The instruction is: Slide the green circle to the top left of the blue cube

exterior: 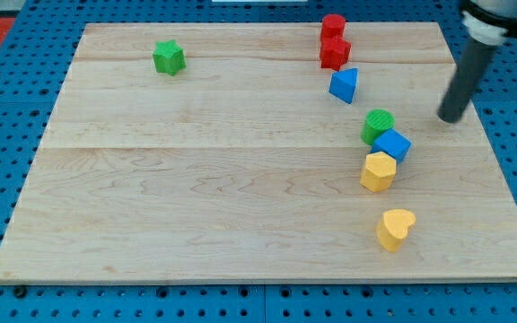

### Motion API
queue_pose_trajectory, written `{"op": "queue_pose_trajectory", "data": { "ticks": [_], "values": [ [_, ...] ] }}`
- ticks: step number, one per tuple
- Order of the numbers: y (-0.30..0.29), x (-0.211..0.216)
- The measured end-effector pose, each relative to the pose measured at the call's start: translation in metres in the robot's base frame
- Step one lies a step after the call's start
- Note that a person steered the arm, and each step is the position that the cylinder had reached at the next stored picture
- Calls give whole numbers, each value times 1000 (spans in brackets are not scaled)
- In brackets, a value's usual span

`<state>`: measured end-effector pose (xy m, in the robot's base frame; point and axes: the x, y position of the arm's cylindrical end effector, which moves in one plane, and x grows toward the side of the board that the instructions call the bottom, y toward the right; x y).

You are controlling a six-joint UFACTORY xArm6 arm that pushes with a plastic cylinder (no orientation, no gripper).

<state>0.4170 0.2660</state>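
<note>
The green circle [378, 125] stands on the wooden board [196, 179] at the right of the middle. It touches the blue cube [392, 144] on that cube's upper left side. My tip [450, 117] is at the view's right, apart from both, to the right of the green circle and a little above the blue cube. A yellow hexagonal block [378, 171] sits right below the blue cube, touching it.
A blue triangular block [345, 85] lies up and left of the green circle. A red cylinder [333, 26] and a red star-like block [334, 52] stand near the top edge. A green star [168, 57] sits top left. A yellow heart [395, 228] lies lower right.
</note>
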Motion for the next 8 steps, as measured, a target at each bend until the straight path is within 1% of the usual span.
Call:
{"op": "queue_pose_trajectory", "data": {
  "ticks": [1,2,3,4,6,7,8],
  "values": [
    [5,55],
    [-32,59],
    [-62,57],
    [-67,49],
    [-117,37],
    [-77,33],
    [-77,5]
  ]
}}
